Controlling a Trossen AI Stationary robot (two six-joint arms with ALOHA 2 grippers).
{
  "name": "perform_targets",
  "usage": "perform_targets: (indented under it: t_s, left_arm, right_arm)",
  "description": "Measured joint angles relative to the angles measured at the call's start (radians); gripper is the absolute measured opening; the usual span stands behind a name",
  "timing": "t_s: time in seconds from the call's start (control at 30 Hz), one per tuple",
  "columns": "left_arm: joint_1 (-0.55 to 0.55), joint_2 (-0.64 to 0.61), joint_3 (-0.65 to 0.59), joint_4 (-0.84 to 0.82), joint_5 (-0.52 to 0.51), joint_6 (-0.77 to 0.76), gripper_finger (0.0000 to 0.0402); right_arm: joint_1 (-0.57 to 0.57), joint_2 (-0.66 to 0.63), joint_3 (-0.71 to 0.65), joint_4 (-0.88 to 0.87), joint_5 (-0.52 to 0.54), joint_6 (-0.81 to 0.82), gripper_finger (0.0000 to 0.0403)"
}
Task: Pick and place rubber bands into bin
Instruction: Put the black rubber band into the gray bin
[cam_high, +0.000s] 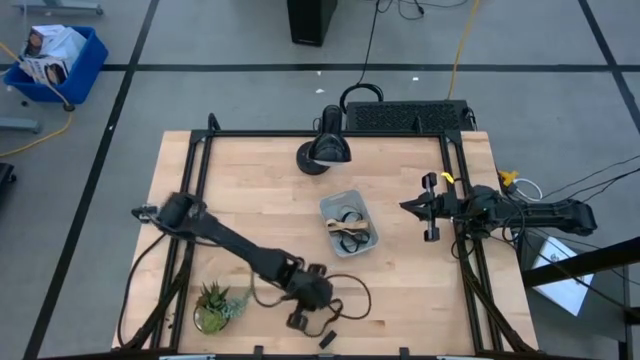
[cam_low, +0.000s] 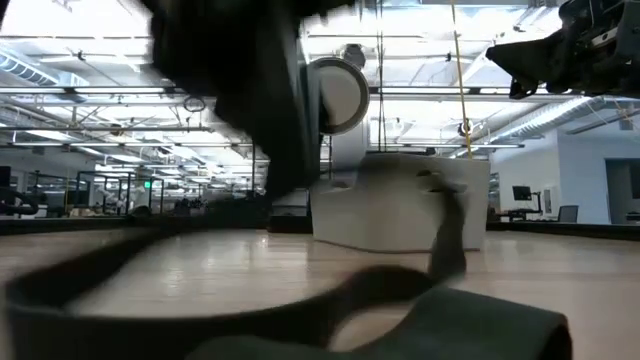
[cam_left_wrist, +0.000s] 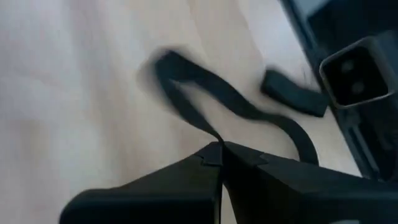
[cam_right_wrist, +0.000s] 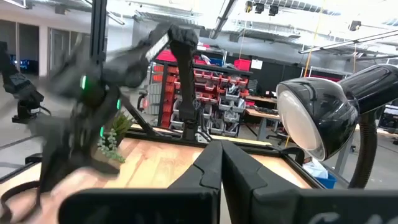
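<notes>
I see a pale wooden table (cam_high: 260, 190) with smooth, faintly glossy boards. The bin (cam_high: 349, 223) is clear, shiny plastic. The black rubber band (cam_left_wrist: 230, 106) looks matt, and the lamp (cam_right_wrist: 323, 115) has a glossy dark shade.

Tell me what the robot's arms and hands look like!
Both arms are dark, nearly black, built from jointed segments. The left hand has two flat black fingers meeting at a seam. The right hand has a yellow mark and black cables trailing behind it.
</notes>
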Motion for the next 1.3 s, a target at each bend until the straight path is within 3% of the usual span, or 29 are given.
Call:
perform_targets:
  t_s: [0.2,0.33,0.5,0.67,0.83,1.0,1.13,1.3]
  left_arm:
    - [-0.033,-0.2,-0.016,-0.079,-0.28,0.103,0.0005]
    - [-0.062,-0.373,-0.095,-0.049,-0.401,0.22,0.0004]
    - [-0.096,-0.634,-0.328,0.067,-0.516,0.269,0.0003]
    - [-0.108,-0.911,-0.651,0.259,-0.607,0.211,0.0002]
    - [-0.049,-1.094,-0.925,0.476,-0.622,0.212,0.0002]
    - [0.063,-1.171,-1.102,0.68,-0.598,0.209,0.0003]
    - [0.162,-1.163,-1.114,0.786,-0.545,0.193,0.0002]
    - [0.263,-1.057,-0.966,0.808,-0.388,0.249,0.0002]
  right_arm:
    - [0.0,0.002,0.0,0.006,-0.003,0.036,0.0]
    - [0.0,0.006,0.0,0.007,-0.003,0.067,0.0]
    - [0.0,0.006,0.0,0.007,-0.003,0.072,0.0]
    - [0.0,0.006,0.0,0.007,-0.003,0.071,0.0]
    - [0.0,0.006,0.0,0.007,-0.003,0.07,0.0]
    - [0.0,0.006,0.0,0.007,-0.003,0.073,0.0]
    - [0.0,0.006,0.0,0.007,-0.003,0.086,0.0]
    - [0.0,0.006,0.0,0.007,0.0,0.084,0.0]
